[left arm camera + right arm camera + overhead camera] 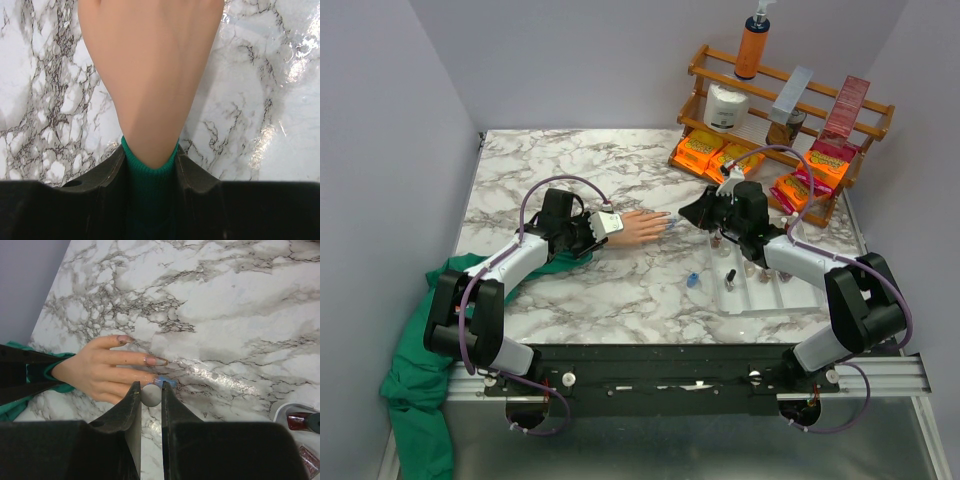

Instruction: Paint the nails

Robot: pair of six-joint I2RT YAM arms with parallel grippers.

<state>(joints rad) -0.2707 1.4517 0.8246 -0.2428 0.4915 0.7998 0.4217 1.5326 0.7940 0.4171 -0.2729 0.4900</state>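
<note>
Nails (159,361) near right tool (148,386), tight around brush (150,395); left tool (150,159) tight around sleeve (150,187).

Peach hand (642,228), green sleeve (150,180), marbled table (620,290).

Left arm (520,262) and right arm (796,258) look alike: smooth white shells between bulky black joints; a thin purple cable (560,180) loops along each; blocky black shoulders near the base; fingers (127,430) are matte black, flat, tapering to blunt tips.
</note>
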